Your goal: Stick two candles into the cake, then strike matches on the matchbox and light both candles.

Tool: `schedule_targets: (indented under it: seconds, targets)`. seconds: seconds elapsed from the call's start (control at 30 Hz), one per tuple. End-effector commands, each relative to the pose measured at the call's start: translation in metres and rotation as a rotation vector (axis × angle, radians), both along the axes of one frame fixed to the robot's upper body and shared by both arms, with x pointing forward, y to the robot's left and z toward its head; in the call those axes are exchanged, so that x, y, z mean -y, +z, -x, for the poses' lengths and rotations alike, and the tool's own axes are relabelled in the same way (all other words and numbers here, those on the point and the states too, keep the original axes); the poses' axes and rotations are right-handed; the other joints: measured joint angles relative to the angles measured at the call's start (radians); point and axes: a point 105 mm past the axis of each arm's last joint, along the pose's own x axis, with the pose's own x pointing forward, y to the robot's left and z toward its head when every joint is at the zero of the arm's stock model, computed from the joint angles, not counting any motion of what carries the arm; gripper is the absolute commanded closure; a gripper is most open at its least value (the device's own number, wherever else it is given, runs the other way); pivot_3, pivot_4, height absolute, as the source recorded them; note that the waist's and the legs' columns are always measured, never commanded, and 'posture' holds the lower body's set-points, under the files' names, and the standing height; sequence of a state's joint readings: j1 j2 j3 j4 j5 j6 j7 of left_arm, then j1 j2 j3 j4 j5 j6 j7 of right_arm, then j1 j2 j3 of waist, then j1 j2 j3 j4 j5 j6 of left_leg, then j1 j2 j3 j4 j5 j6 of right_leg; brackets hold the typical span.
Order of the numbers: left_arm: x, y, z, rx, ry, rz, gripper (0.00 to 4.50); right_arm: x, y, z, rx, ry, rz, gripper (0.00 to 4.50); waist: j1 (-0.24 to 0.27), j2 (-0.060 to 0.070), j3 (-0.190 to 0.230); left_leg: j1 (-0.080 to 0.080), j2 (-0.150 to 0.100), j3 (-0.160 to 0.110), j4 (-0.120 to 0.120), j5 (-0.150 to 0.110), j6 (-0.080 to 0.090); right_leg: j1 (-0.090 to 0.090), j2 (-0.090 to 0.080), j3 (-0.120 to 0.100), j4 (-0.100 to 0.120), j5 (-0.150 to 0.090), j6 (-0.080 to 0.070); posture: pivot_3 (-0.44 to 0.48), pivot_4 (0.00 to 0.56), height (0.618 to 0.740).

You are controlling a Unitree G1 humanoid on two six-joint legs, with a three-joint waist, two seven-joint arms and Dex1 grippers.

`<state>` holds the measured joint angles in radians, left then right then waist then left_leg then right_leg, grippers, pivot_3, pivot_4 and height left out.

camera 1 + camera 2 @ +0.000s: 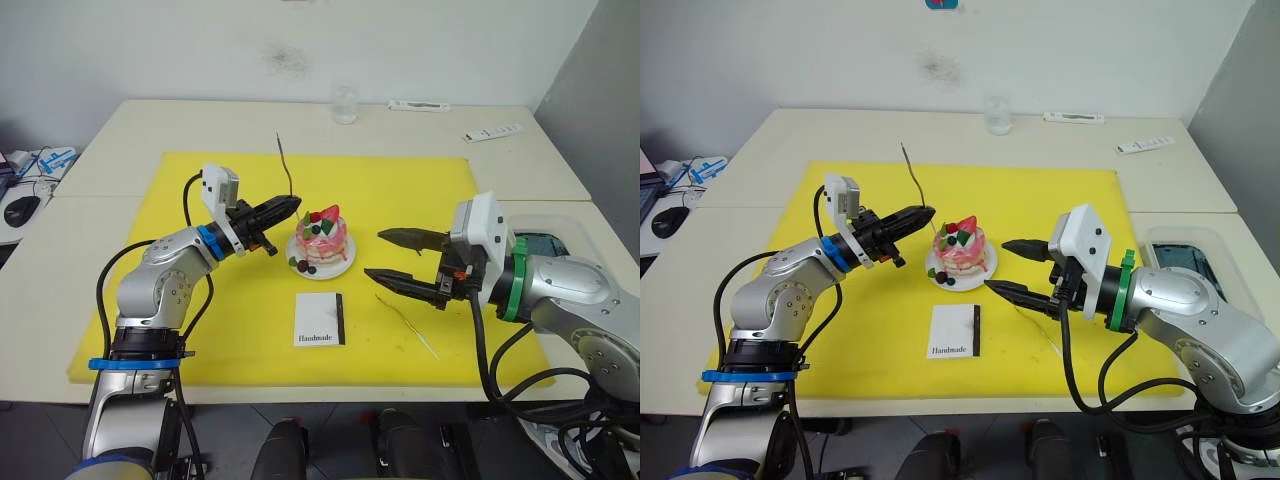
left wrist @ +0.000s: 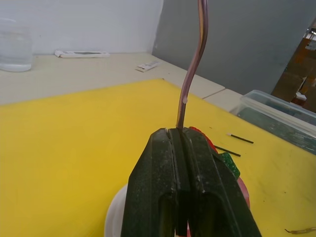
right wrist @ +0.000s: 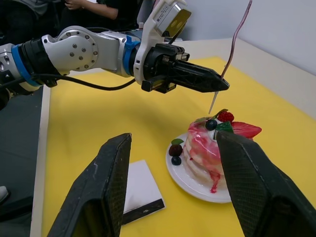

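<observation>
A: Set the scene for me.

B: A yellow mat covers a pale table pushed up to a white wall, grey panel off to the robot's right. At the back edge stand a clear glass and two white remote-like strips. A clear plastic tub sits by the right arm, a computer mouse off to the left.

A: And the cake?

B: The cake sits mid-mat on its white plate, strawberry on top, dark berries on the rim. Just in front lies the matchbox, flat, black strip on the side facing the robot's right.

A: Candles?

B: The left gripper, fingers pinched together, clamps one candle near its lower end. The long axis runs close to upright, wavy, pale tip pointing down above the cake's top at its left edge, free end rising toward the wall. The second candle lies flat on the mat right of the matchbox, slanting from near the cake toward the front right corner.

A: Right arm?

B: The right gripper hovers right of the cake, fingers spread wide, holding nothing. Two matches lie on the mat right of the cake
</observation>
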<state>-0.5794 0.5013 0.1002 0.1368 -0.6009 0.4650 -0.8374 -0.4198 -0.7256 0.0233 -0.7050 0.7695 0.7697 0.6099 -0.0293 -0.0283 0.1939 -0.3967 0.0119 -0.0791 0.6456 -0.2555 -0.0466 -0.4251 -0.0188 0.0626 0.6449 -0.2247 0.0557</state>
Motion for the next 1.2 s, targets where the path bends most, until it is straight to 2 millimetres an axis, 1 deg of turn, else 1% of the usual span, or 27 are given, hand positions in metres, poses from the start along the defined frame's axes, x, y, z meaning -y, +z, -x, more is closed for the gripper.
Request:
schedule_targets:
  seconds: [0.03, 0.23, 0.47, 0.7, 0.93, 1.2]
  targets:
    - [-0.002, 0.007, 0.000, 0.039, 0.010, 0.008, 4.50, -0.002, 0.010, 0.007, 0.052, 0.021, -0.010, 1.68, 0.000, 0.000, 0.000, 0.000, 0.000, 0.000, 0.000, 0.000, 0.000, 0.000, 0.000, 0.000, 0.000, 0.000, 0.000, 0.000, 0.150, 0.740]
    - [-0.006, 0.002, -0.004, 0.037, 0.036, 0.003, 4.50, -0.002, 0.011, 0.007, 0.052, 0.017, -0.012, 1.68, 0.000, 0.000, 0.000, 0.000, 0.000, 0.000, 0.000, 0.000, 0.000, 0.000, 0.000, 0.000, 0.001, 0.000, 0.000, 0.000, 0.150, 0.740]
    - [0.003, -0.002, -0.003, 0.032, 0.012, 0.007, 4.50, -0.002, 0.011, 0.007, 0.052, 0.016, -0.012, 1.68, 0.000, 0.000, 0.000, 0.000, 0.000, 0.000, 0.000, 0.000, 0.000, 0.001, 0.000, 0.000, 0.001, 0.000, 0.000, 0.000, 0.150, 0.740]
    - [0.003, -0.012, 0.000, 0.040, 0.004, -0.045, 4.50, -0.003, 0.010, 0.008, 0.050, 0.015, -0.010, 1.68, 0.000, 0.000, 0.000, 0.001, 0.000, 0.000, 0.001, 0.000, 0.000, 0.001, 0.000, 0.000, 0.001, 0.000, 0.000, 0.000, 0.150, 0.740]
    - [0.007, -0.016, 0.003, 0.039, -0.007, -0.049, 4.50, -0.003, 0.011, 0.008, 0.051, 0.012, -0.012, 1.68, 0.000, 0.000, 0.000, 0.002, 0.000, 0.000, 0.001, 0.000, 0.000, 0.002, 0.000, 0.000, 0.001, 0.000, 0.000, 0.000, 0.150, 0.740]
    - [0.011, -0.036, 0.005, 0.024, 0.009, -0.060, 4.50, -0.004, 0.010, 0.007, 0.048, 0.009, -0.017, 1.68, 0.000, 0.000, 0.000, 0.003, 0.000, 0.000, 0.001, 0.000, 0.000, 0.003, 0.000, 0.000, 0.001, 0.000, 0.000, 0.000, 0.150, 0.740]
